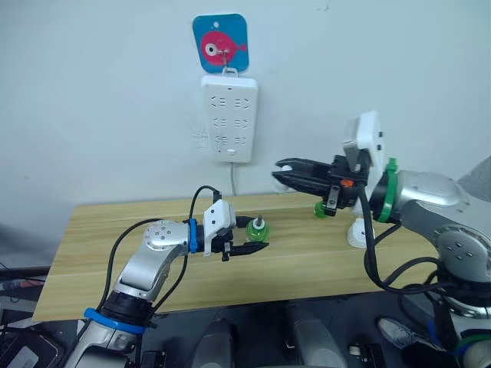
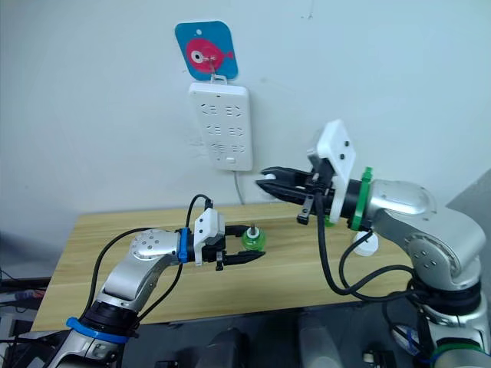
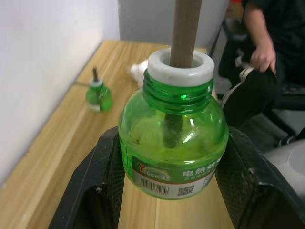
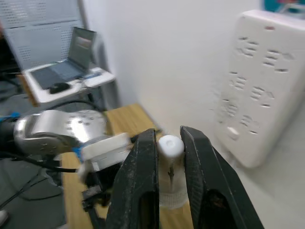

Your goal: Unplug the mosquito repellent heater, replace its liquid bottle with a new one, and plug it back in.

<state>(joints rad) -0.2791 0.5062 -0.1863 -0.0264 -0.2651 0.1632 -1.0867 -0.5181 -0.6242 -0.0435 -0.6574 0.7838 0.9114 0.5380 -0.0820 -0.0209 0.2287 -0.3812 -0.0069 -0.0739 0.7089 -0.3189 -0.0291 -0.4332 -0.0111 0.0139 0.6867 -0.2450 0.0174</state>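
Note:
My left gripper (image 1: pixel 253 236) is shut on a green liquid bottle (image 3: pixel 174 138) with a white collar and a brown wick, held upright just above the wooden table (image 1: pixel 107 253). My right gripper (image 1: pixel 282 176) hangs in the air in front of the wall, below and to the right of the power strip (image 1: pixel 229 117). It is shut on a small white rounded piece, the bottle's cap, which is mostly hidden between the fingers. A second green bottle (image 1: pixel 321 208) stands on the table under the right arm.
A small white object (image 1: pixel 357 234) lies on the table near its right end. The power strip hangs from a blue fish hook (image 1: pixel 220 44), its cord running down behind the table. A seated person (image 3: pixel 267 47) is beyond the table's far end.

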